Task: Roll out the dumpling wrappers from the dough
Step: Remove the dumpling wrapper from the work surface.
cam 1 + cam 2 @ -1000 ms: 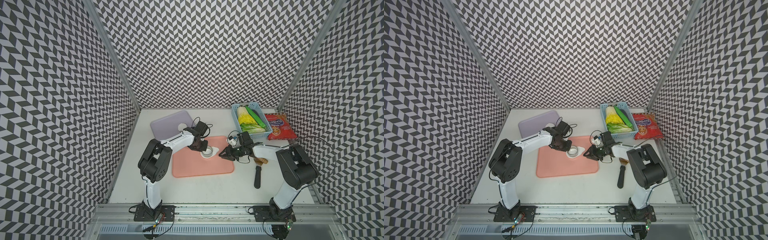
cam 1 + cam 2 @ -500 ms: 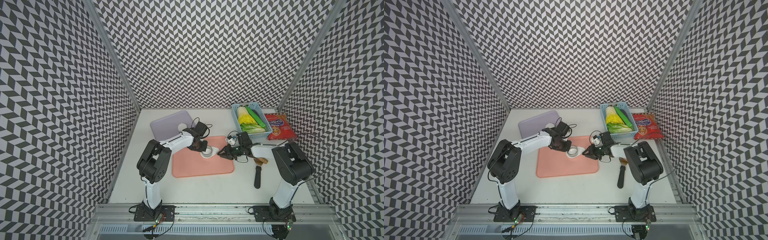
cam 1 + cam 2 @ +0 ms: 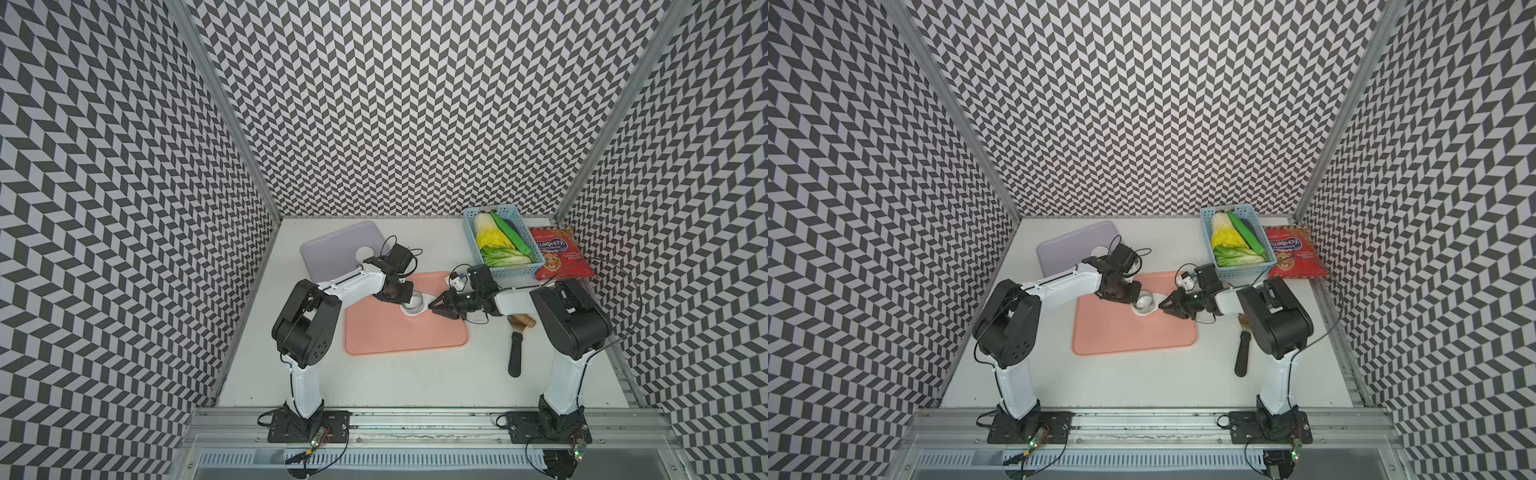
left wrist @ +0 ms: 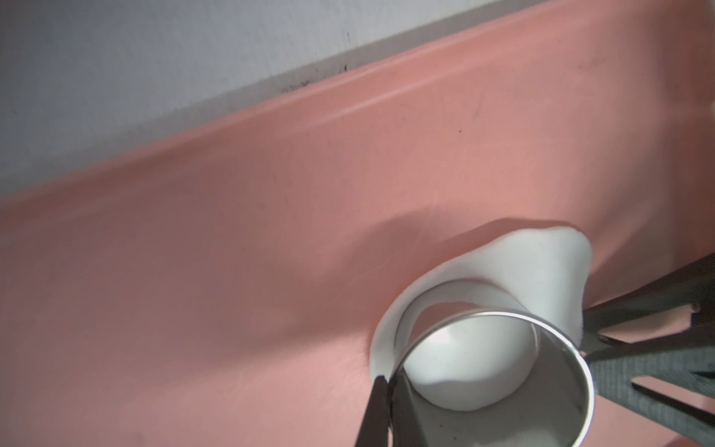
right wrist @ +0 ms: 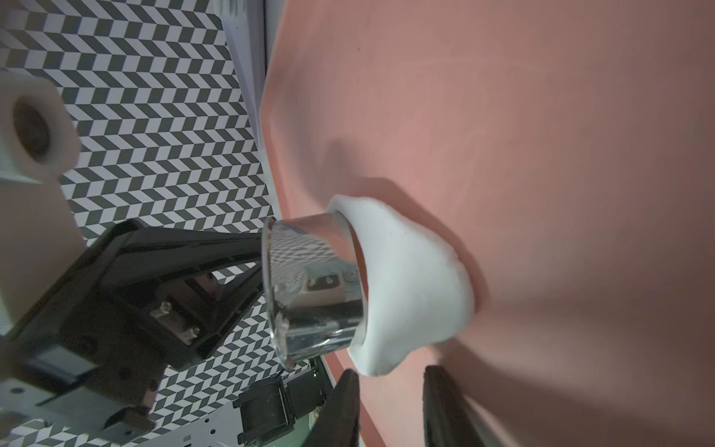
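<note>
The dough [image 3: 417,312] [image 5: 410,290] is a small white irregular patch on the pink mat [image 3: 407,340]. The steel ring cutter [image 3: 413,300] [image 4: 561,406] stands tilted in it, and white dough shows inside the ring. My left gripper [image 3: 405,293] [image 4: 389,381] is shut on the ring's wall. My right gripper [image 3: 434,303] [image 5: 390,373] is open at the dough's right edge, its fingertips [image 5: 350,377] on either side of the dough's tip without gripping it. One round dumpling wrapper [image 3: 365,252] [image 3: 1099,250] lies on the lilac tray [image 3: 332,249].
A blue basket [image 3: 515,271] of vegetables and a red snack bag [image 3: 559,253] sit at the back right. A black-handled tool [image 3: 515,353] and a wooden piece [image 3: 521,320] lie right of the mat, under my right arm.
My right gripper has slid left across the mat up to the dough's edge. The left gripper and the ring have stayed in place.
</note>
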Action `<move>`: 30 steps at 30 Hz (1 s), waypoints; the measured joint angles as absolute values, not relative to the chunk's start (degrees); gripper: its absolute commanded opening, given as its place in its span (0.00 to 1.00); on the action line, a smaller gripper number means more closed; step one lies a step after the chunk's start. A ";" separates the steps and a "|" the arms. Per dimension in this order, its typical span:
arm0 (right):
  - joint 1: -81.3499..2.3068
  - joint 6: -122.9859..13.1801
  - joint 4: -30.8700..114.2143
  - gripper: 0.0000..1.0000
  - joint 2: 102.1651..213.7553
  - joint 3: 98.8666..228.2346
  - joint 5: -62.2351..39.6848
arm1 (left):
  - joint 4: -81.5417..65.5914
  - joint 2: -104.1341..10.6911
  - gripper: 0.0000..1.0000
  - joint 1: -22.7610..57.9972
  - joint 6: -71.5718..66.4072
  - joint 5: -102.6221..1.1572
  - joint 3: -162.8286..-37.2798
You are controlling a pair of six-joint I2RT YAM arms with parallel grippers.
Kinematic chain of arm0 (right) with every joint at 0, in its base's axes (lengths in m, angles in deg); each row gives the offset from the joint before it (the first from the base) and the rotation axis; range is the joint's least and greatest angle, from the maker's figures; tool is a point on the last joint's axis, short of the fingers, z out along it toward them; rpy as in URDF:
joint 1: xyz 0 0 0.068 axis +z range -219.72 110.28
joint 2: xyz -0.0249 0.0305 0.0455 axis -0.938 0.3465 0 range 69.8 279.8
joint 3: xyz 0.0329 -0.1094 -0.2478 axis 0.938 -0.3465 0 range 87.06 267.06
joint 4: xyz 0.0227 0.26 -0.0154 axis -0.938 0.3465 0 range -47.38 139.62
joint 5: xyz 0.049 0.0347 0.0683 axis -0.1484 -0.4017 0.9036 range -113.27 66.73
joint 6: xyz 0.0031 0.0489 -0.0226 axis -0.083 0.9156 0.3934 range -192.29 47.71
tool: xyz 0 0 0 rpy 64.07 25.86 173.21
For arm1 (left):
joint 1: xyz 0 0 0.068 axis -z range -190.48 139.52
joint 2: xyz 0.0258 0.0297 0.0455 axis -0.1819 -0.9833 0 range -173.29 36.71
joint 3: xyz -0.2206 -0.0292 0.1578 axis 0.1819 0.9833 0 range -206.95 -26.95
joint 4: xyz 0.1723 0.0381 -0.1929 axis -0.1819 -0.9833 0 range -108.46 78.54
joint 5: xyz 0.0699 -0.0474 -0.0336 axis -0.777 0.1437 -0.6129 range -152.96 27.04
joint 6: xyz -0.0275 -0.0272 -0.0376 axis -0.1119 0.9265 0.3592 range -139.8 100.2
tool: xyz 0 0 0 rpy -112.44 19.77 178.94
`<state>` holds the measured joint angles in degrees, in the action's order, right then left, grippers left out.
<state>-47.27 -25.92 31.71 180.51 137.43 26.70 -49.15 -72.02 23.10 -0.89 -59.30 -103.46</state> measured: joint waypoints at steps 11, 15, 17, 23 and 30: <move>-47.24 -18.81 23.07 0.29 182.92 137.47 26.68 | -49.24 -72.02 0.00 23.10 -0.91 -59.28 -103.59; -47.24 -17.20 21.21 0.28 183.92 137.50 26.72 | -49.52 -72.04 0.00 23.12 -0.91 -59.28 -103.83; -47.22 -16.63 20.08 0.27 184.21 137.50 26.70 | -49.94 -72.17 0.00 23.15 -0.91 -59.26 -104.25; -47.22 -13.61 14.66 0.27 185.45 136.88 26.77 | -51.71 -73.24 0.00 23.30 -0.95 -59.30 -106.21; -46.85 -11.73 11.68 0.23 186.17 136.60 25.98 | -52.36 -73.55 0.00 23.30 -0.93 -59.58 -106.69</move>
<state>-46.85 -11.73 11.68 186.17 136.60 25.98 -52.36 -73.55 23.30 -0.93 -59.58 -106.69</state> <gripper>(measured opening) 0.230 0.052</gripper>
